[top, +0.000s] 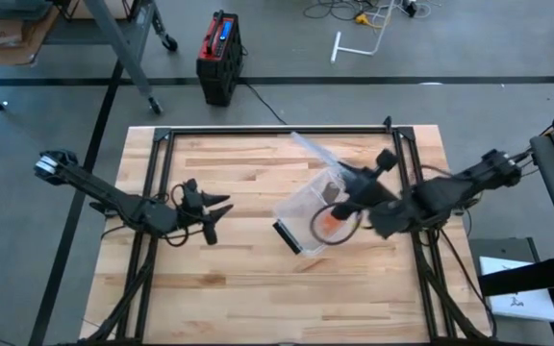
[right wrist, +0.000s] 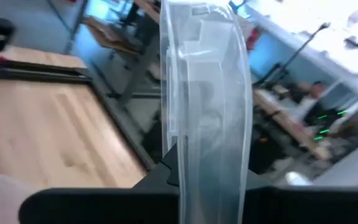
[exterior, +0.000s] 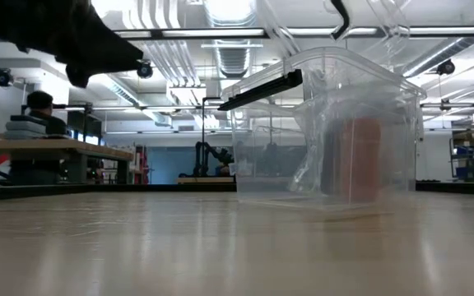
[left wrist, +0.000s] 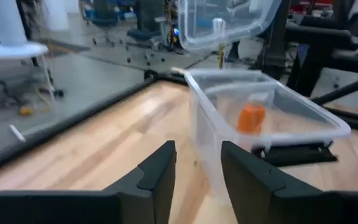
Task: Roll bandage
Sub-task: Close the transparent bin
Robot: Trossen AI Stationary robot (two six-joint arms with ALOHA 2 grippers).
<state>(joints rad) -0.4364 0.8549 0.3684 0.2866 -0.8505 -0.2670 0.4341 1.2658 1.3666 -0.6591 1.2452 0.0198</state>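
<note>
Lid (right wrist: 204,93) in right claw (right wrist: 207,165) — bin (top: 306,213) below

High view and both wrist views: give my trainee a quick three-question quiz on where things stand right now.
1. True or false: the clear lid is shut on the clear plastic box.
2. Which gripper holds the lid? A) left gripper B) right gripper C) neither
3. Fill in: the orange roll sits ____ the box.

Key:
1. False. The lid is lifted off, clamped in the right gripper's fingers.
2. B. The left gripper's fingers stand apart with nothing between them, left of the box over the wooden table.
3. Inside.
</note>
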